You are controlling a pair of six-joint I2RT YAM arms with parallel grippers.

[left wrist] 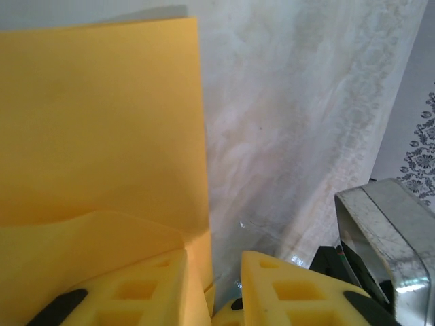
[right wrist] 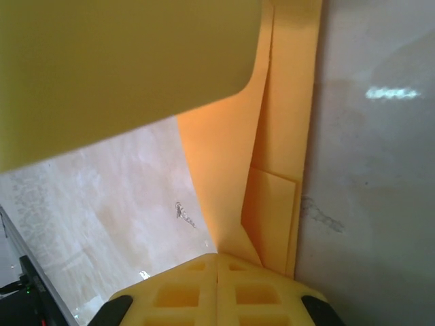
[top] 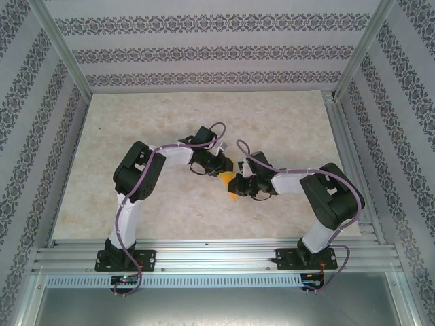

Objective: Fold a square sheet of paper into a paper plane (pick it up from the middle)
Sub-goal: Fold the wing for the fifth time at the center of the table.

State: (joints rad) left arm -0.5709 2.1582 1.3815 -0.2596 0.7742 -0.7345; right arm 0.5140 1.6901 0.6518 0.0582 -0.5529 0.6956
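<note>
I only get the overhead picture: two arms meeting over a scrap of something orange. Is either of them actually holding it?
Observer: Yes. The right wrist camera shows the right gripper shut tight, with the paper coming out from between its fingers.
Operator: And the other arm?
Observer: In the left wrist view the left gripper is slightly open, and the paper's edge runs down into the gap.
Operator: Is it one flat sheet?
Observer: No. In the right wrist view it is folded, with layers overlapping and fold lines running along it.
</note>
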